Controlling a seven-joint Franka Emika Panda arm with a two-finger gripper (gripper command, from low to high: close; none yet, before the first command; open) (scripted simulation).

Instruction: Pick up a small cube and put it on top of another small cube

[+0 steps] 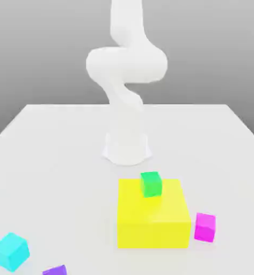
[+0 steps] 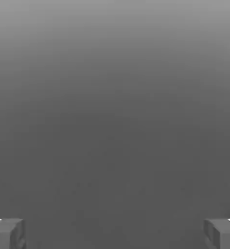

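The gripper [image 2: 115,233] is released: in the hand view its two grey fingertips [image 2: 7,233] stand far apart with nothing between them, against plain grey background. In the exterior view the white arm [image 1: 126,70] rises from its base [image 1: 127,147] at the middle of the white worktop [image 1: 53,161] and bends upward out of the picture.

Nearer the worktop's front edge than the base stands the big yellow block [image 1: 153,217]. The small green cube [image 1: 151,183] rests on its top face, close to the block's rear edge. The small magenta cube [image 1: 204,226] sits on the worktop just beside the block, toward the exterior view's right. The small cube [image 1: 11,251], cyan, lies well apart from these near the front corner on the exterior view's left, turned somewhat askew. Close by it, at the front edge, a purple piece [image 1: 55,270] is cut off, probably another cube.
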